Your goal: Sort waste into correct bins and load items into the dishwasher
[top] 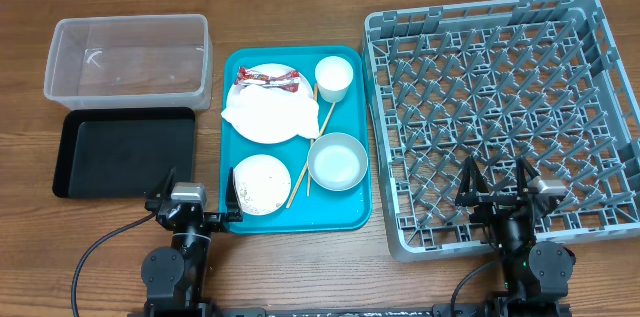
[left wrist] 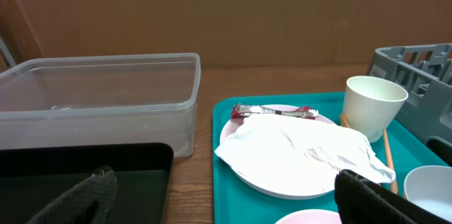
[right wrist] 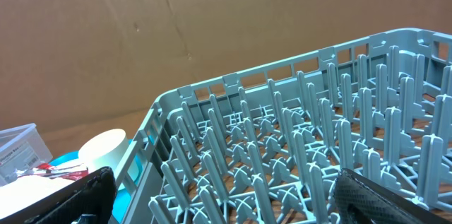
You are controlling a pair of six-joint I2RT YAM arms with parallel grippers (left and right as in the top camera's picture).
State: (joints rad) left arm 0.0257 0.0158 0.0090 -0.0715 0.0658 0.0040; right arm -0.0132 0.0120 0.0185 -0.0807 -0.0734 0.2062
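Note:
On the teal tray lie a large plate under a crumpled napkin, a red-and-white wrapper, a white cup, a bowl, a small plate and two chopsticks. The clear tub and black tray sit to its left, the grey dish rack to its right. My left gripper stands open at the near edge between black tray and teal tray. My right gripper hangs open over the rack's near side, holding nothing.
In the left wrist view the napkin and wrapper lie ahead, the cup to the right, the tub to the left. The right wrist view looks across the rack's pegs. A brown wall stands behind the table.

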